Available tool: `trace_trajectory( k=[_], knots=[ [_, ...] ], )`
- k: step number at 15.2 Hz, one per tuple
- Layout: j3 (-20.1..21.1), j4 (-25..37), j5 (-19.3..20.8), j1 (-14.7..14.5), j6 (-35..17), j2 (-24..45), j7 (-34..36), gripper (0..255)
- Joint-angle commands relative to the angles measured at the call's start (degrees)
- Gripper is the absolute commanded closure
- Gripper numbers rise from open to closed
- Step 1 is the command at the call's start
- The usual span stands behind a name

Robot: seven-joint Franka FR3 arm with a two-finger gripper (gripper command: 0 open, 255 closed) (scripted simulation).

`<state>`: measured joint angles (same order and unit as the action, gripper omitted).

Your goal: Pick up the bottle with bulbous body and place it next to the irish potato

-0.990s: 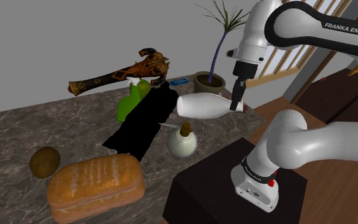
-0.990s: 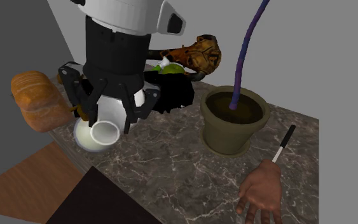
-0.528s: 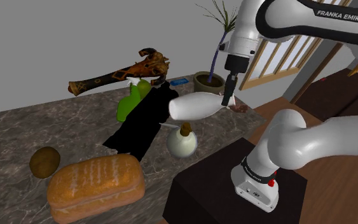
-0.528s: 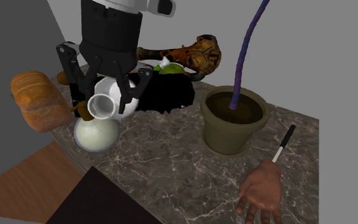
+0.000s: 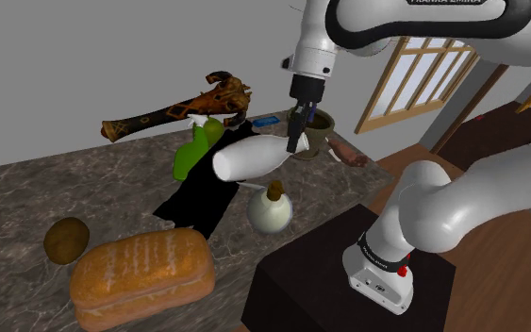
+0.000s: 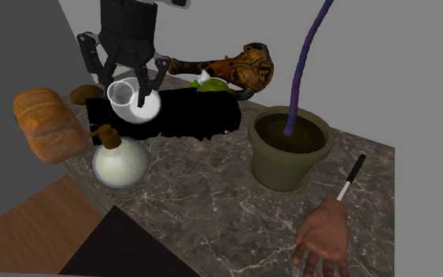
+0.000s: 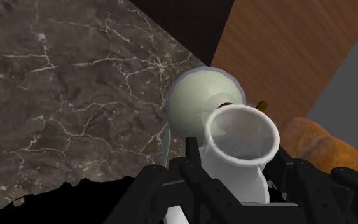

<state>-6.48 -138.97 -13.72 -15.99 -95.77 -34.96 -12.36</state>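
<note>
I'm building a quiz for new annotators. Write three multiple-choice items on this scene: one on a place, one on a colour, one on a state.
1. Where is the white bottle?
A. lying on the floor
B. in the air above the table
C. inside a drawer

2. What colour is the potato?
A. brown
B. red
C. blue

3. How is the gripper?
A. open and empty
B. shut on nothing
C. shut on the white bottle

Answers:
1. B: the shoulder view shows it hanging sideways, clear of the tabletop.
2. A: it shows brown against the grey marble.
3. C: the black fingers clasp the bottle's neck in the wrist view.
</note>
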Motion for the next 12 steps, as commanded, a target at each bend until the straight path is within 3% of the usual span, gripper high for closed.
trace_trajectory(
  k=[1, 12],
  knots=[
    [1.05, 3.11, -1.25, -1.05, -1.34, 4.04, 1.14, 255],
    [5.16, 23.96, -4.89, -4.87, -5.12, 26.91, 6.51, 255]
  ],
)
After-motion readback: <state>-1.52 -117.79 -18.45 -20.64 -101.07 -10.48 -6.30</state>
